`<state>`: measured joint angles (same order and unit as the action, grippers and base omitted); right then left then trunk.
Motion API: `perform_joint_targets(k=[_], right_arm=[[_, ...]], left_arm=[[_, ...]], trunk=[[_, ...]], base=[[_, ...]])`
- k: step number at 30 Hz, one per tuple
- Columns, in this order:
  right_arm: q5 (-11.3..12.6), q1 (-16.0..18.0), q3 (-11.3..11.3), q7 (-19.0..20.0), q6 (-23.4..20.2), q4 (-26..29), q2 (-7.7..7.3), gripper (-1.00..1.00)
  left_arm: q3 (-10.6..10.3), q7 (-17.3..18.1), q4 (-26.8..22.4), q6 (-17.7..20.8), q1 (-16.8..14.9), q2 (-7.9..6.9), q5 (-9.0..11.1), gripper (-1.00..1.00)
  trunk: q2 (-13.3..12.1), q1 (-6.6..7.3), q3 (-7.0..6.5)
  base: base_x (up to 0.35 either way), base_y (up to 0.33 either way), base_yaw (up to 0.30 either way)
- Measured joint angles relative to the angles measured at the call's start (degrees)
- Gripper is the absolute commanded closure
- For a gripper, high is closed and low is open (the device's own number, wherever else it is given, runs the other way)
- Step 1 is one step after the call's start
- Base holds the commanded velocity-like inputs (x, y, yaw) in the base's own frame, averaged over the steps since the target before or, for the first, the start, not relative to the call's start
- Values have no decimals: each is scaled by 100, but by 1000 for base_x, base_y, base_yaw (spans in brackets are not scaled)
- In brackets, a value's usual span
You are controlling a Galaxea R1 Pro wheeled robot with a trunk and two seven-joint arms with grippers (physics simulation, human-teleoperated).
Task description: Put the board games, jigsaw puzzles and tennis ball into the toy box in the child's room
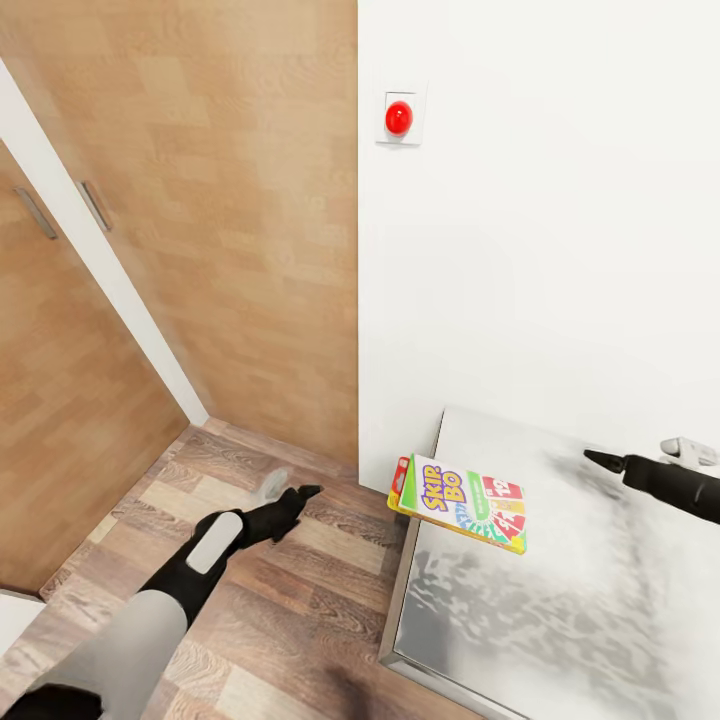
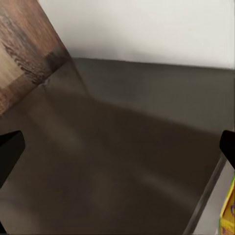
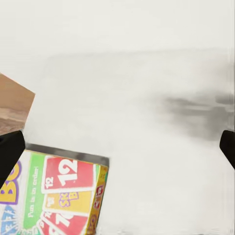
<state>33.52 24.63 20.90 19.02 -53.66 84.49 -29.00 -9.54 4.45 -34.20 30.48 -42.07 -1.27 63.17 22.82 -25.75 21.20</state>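
Observation:
A slim yellow, red and green "SKIP-BO" board game (image 1: 462, 500) lies flat on the near left corner of the light grey table (image 1: 600, 620), its left end hanging slightly over the edge. My right gripper (image 1: 605, 461) hovers open above the tabletop, to the right of the box and apart from it. The right wrist view shows the box (image 3: 63, 196) low between the spread fingers, and the bare table (image 3: 161, 137) beyond it. My left gripper (image 1: 290, 490) is open and empty over the wood floor, left of the table. A yellow sliver of the box (image 2: 227, 210) shows in the left wrist view.
A white wall (image 1: 540, 250) rises behind the table and carries a red round button on a white plate (image 1: 398, 118). Brown wooden doors with handles (image 1: 180, 250) fill the left. Wood-plank floor (image 1: 300, 610) lies between them and the table's metal-edged side.

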Motion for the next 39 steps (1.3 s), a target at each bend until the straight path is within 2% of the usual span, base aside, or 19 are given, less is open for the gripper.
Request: perform_joint_targets(k=[1, 2, 4, 5, 7, 8, 9, 10, 12, 13, 17, 21, 33, 39], right_arm=[[6, -39, -6, -4, -118, 97, 4, -100], [2, -40, -7, -4, -121, 101, 4, -100], [13, -94, -23, -12, -349, 238, 15, -100], [10, -95, -24, -12, -352, 240, 15, -100], [15, -129, -39, -14, -517, 330, 63, -100], [12, -130, -39, -15, -519, 331, 64, -100], [16, -142, -46, -17, -578, 368, 109, -100], [12, -142, -46, -17, -580, 370, 111, -100], [15, -160, -56, -23, -609, 445, 238, -100], [10, -160, -56, -23, -609, 446, 240, -100], [-2, -176, -65, -29, -609, 529, 431, -100], [-15, -184, -71, -33, -609, 573, 542, -100], [-27, -191, -75, -36, -609, 610, 634, -100], [-28, -192, -75, -36, -609, 615, 649, -100]], left_arm=[[-42, 90, 157, -65, -98, 36, -133, -100], [-43, 93, 162, -67, -101, 36, -139, -100], [-123, 271, 382, -192, -236, 85, -406, -100], [-124, 275, 385, -194, -238, 85, -412, -100], [-184, 502, 525, -320, -318, 126, -658, -100], [-184, 506, 527, -323, -319, 126, -664, -100], [-199, 629, 577, -377, -348, 146, -776, -100], [-199, 633, 579, -379, -348, 146, -782, -100], [-220, 848, 651, -464, -385, 178, -956, -100], [-220, 851, 652, -466, -385, 178, -959, -100], [-237, 1053, 713, -558, -406, 203, -1105, -100], [-245, 1180, 738, -694, -392, 214, -1178, -100], [-264, 1366, 722, -978, -330, 230, -1230, -100], [-376, 1682, 717, -1027, -316, 231, -1273, -100]], trunk=[[0, 0, 0], [0, 0, 0], [0, 0, 0], [0, 0, 0], [0, 0, 0], [0, 0, 0], [0, 0, 0], [0, 0, 0], [0, 0, 0], [0, 0, 0], [0, 0, 0], [0, 0, 0], [0, 0, 0], [0, 0, 0]], base=[[0, 0, 0], [0, 0, 0], [0, 0, 0], [0, 0, 0], [0, 0, -9], [0, 0, -31], [0, 0, -31], [0, 0, -66], [0, 0, -101], [0, 0, -132], [0, 0, -160], [0, 0, -206], [0, 0, -238], [0, 0, -251]])
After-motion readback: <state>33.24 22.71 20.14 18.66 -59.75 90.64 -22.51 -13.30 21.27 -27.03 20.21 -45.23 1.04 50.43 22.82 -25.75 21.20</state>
